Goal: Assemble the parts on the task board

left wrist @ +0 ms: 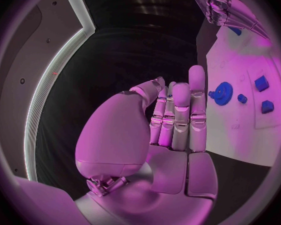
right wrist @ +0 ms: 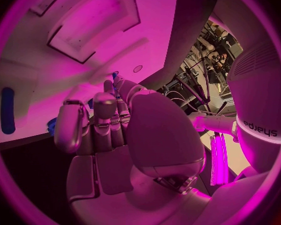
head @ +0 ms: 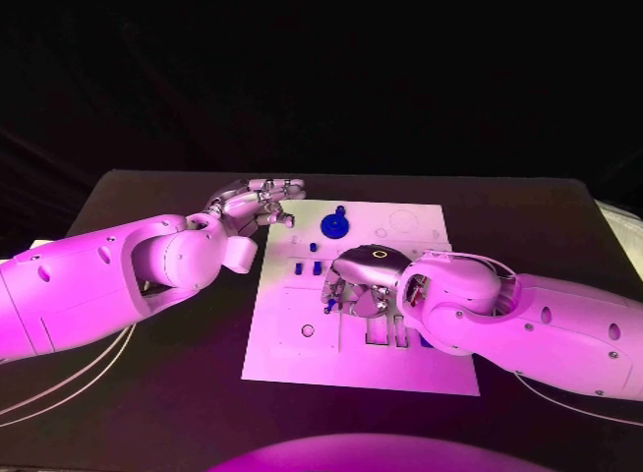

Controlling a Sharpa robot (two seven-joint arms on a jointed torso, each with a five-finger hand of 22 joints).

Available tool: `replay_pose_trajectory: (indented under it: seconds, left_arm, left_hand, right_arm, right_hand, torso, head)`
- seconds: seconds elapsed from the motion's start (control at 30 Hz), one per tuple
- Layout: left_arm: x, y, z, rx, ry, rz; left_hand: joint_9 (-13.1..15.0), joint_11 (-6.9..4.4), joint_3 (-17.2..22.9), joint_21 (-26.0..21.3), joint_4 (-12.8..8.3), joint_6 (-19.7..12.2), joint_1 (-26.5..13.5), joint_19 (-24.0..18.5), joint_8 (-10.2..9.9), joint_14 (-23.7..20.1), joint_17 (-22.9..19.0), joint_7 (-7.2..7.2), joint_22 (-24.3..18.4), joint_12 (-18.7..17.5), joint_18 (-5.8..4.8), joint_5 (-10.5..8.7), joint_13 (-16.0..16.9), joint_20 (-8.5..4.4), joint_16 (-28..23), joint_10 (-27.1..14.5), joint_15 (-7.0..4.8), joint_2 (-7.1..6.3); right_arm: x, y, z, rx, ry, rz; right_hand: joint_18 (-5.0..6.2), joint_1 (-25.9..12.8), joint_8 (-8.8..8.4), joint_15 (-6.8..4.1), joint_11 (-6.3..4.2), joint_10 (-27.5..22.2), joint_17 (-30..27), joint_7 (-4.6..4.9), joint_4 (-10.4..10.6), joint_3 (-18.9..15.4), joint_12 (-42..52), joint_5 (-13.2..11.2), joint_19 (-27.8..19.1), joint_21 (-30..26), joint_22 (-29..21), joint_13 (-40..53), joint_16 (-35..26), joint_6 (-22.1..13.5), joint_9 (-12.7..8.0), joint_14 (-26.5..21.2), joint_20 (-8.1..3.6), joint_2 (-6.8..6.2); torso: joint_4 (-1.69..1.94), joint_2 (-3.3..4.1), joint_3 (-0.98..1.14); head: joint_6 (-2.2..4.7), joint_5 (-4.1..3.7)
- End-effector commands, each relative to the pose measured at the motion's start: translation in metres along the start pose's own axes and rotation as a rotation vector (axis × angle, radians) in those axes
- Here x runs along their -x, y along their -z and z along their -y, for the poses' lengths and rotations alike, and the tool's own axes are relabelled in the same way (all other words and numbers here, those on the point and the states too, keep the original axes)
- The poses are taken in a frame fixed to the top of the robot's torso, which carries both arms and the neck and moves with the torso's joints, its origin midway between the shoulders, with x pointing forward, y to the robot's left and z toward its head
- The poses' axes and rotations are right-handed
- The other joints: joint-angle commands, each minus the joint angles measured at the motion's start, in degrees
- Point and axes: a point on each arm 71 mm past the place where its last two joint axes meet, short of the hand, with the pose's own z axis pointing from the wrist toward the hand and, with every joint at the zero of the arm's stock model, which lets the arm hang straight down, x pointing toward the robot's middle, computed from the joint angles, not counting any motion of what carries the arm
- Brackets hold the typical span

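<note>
R hand hovers well above the mid task board, fingers curled. A slim blue piece shows at its fingertips, but can't tell whether it's pinched or just lying below; the wrist view shows the fingers drawn together w/ a bit of blue past the tips, grip unclear. That piece looks to run lengthwise away from the robot, roughly in line w/ the fingers.

L hand hovers off the board's far-left corner, above the table, fingers straight and side by side, holding nothing. The blue gear lies just beyond and inboard of its fingertips, on the board's far part; L wrist view puts the gear right past the fingertips, not touching. Two blue blocks lie further out.

Judgement: L hand is nearer the gear; R hand is nearer the small pieces mid-board.
</note>
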Motion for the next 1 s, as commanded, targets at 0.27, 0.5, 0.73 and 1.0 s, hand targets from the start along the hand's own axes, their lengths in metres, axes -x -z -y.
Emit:
replay_pose_trajectory:
  seconds: [0.27,0.5,0.73,1.0]
  left_arm:
    - [-0.0026,0.0000,0.0003,-0.004,0.001,-0.022]
    - [-0.0027,0.0001,0.0002,-0.002,0.001,-0.024]
    - [-0.0033,0.0003,0.0000,0.000,0.002,-0.027]
    - [-0.0031,0.0005,-0.0002,0.004,0.002,-0.028]
  left_hand:
    - [-0.09,0.14,-0.26,-0.46,-0.32,-0.38,0.22,-0.28,0.24,-0.59,-0.27,0.27,-0.08,0.42,0.61,0.01,0.00,0.06,-0.33,-0.48,0.03,0.48]
    - [-0.09,0.14,-0.26,-0.46,-0.32,-0.38,0.22,-0.28,0.24,-0.59,-0.27,0.27,-0.08,0.42,0.61,0.01,0.00,0.06,-0.33,-0.48,0.03,0.48]
    - [-0.09,0.14,-0.26,-0.46,-0.32,-0.38,0.22,-0.28,0.24,-0.59,-0.27,0.27,-0.08,0.42,0.61,0.01,0.00,0.06,-0.33,-0.48,0.03,0.48]
    - [-0.09,0.14,-0.26,-0.46,-0.32,-0.38,0.22,-0.28,0.24,-0.59,-0.27,0.27,-0.08,0.42,0.61,0.01,0.00,0.06,-0.33,-0.48,0.03,0.48]
  right_arm:
    - [-0.0034,-0.0022,-0.0013,0.000,0.036,-0.028]
    - [-0.0057,-0.0047,-0.0029,-0.003,0.058,-0.051]
    - [-0.0095,-0.0083,-0.0055,-0.009,0.089,-0.080]
    - [-0.0102,-0.0091,-0.0041,-0.025,0.094,-0.073]
  right_hand:
    - [0.31,-0.40,0.05,0.29,0.11,0.36,0.03,0.11,0.03,0.32,-0.27,-0.06,0.12,0.16,-0.01,-0.02,0.28,0.14,0.06,0.63,0.21,0.11]
    - [0.30,-0.47,0.04,0.29,0.12,0.37,0.06,0.11,0.01,0.34,-0.31,-0.08,0.13,0.17,0.01,-0.01,0.31,0.14,0.07,0.64,0.23,0.10]
    - [0.35,-2.03,-0.29,0.46,0.30,0.05,-0.12,0.19,0.01,-0.10,-0.96,0.23,0.00,0.07,-0.13,-0.03,0.24,-0.24,0.04,0.52,0.42,-0.72]
    - [0.52,-5.11,-0.95,1.66,1.70,-4.63,-0.28,1.85,0.73,-1.85,-1.74,2.20,-0.64,-0.64,-1.15,-0.18,0.25,-4.62,-1.01,0.36,1.21,-3.32]
  torso:
    - [0.02,-0.04,-0.04]
    - [0.01,-0.02,-0.05]
    - [0.02,0.01,-0.08]
    - [0.00,-0.05,-0.07]
  head:
    - [-0.19,0.07]
    - [-0.24,0.12]
    - [-0.30,0.08]
    - [-0.39,0.08]
